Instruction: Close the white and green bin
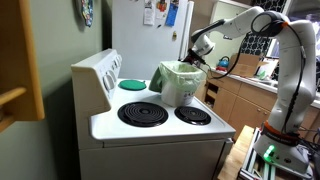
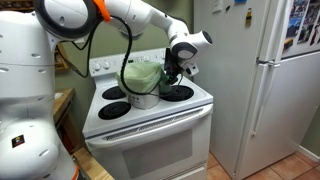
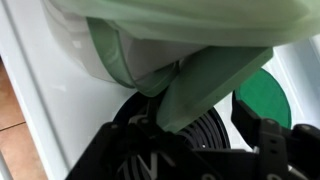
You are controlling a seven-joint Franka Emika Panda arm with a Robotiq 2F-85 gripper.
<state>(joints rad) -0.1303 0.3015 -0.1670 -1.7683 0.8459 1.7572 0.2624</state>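
Observation:
The white and green bin (image 1: 178,86) stands on the stove top between the burners, and a pale green liner bulges out of its top. It also shows in the other exterior view (image 2: 143,84). My gripper (image 1: 198,50) hovers at the bin's upper rim in both exterior views (image 2: 173,68). In the wrist view the bin's pale green liner (image 3: 85,55) fills the top. A pale green flap of liner (image 3: 205,85) hangs down between my fingers (image 3: 190,128), which stand apart. I cannot make out the round lid itself.
A flat green round disc (image 1: 133,84) lies on a back burner and shows in the wrist view (image 3: 266,98). The black coil burners (image 1: 143,113) sit at the stove front. A white fridge (image 2: 275,80) stands beside the stove. The stove's raised back panel (image 1: 100,75) stands behind the burners.

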